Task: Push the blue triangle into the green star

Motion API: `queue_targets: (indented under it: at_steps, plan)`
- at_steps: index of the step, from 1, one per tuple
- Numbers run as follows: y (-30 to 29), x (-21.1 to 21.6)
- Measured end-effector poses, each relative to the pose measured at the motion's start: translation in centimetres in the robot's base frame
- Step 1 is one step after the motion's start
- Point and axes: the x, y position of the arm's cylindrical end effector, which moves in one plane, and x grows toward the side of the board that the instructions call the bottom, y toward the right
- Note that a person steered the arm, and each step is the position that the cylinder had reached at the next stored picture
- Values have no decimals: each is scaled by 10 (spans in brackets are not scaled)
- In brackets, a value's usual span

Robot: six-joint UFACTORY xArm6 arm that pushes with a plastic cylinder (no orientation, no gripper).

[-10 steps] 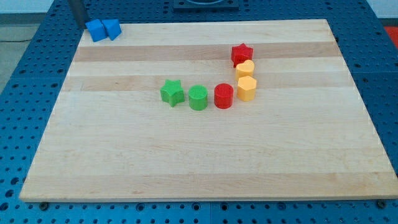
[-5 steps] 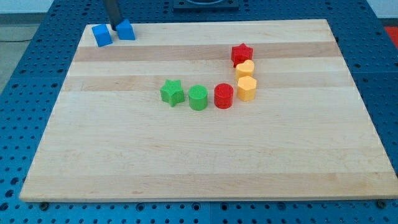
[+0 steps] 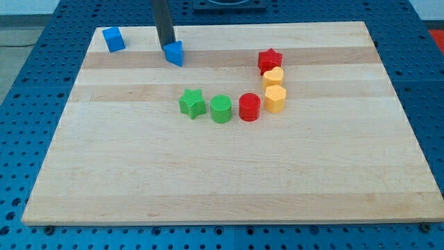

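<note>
The blue triangle [image 3: 175,53] lies on the wooden board [image 3: 229,173] near the view's top, left of centre. My tip [image 3: 166,44] touches its upper left side; the dark rod rises out of the view's top. The green star [image 3: 191,103] sits near the board's middle, below and slightly right of the triangle, with a clear gap between them.
A blue cube [image 3: 114,39] sits at the board's top left corner. Right of the green star stand a green cylinder [image 3: 221,109] and a red cylinder [image 3: 249,107]. Two yellow blocks [image 3: 275,89] and a red star [image 3: 270,60] stack upward at the right.
My tip moved right and down, pushing the blue triangle away from the blue cube toward the board's middle. The cube stayed at the top left corner.
</note>
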Motion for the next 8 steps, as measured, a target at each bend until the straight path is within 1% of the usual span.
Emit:
queue_targets:
  at_steps: [3,5,8]
  plan:
    - [39,51]
    - [64,53]
    - [65,68]
